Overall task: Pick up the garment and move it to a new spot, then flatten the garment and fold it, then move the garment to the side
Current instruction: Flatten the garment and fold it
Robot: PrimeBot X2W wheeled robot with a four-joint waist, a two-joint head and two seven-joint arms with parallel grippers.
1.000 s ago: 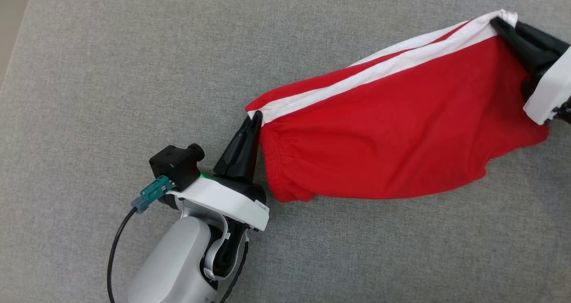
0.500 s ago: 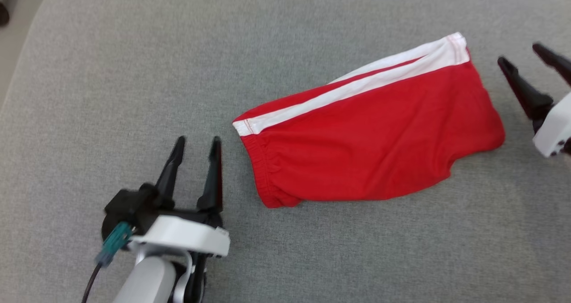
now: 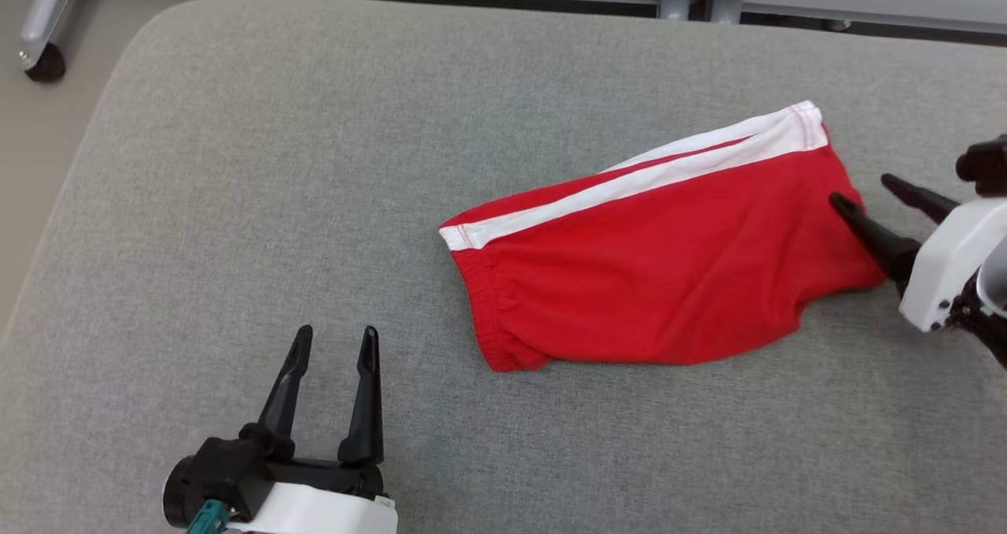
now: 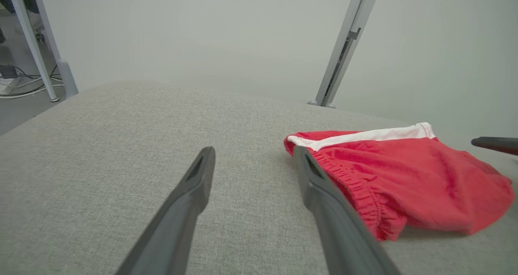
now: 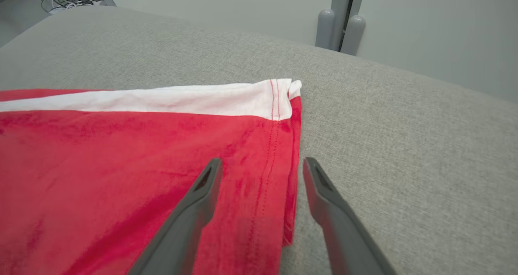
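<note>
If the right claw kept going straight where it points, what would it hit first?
Probably the red shorts: the open right gripper straddles their hem edge, one finger above fabric, the other above the grey cushion. Its height is unclear.

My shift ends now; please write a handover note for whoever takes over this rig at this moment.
Left gripper: jaws open, empty, over the grey cushion, apart from the waistband end of the shorts.
Right gripper: jaws open, straddling the leg hem, gripping nothing.
Done: shorts lie flat on the cushion, apparently folded in half.
Left to do: any further fold, then move them to the side.
</note>
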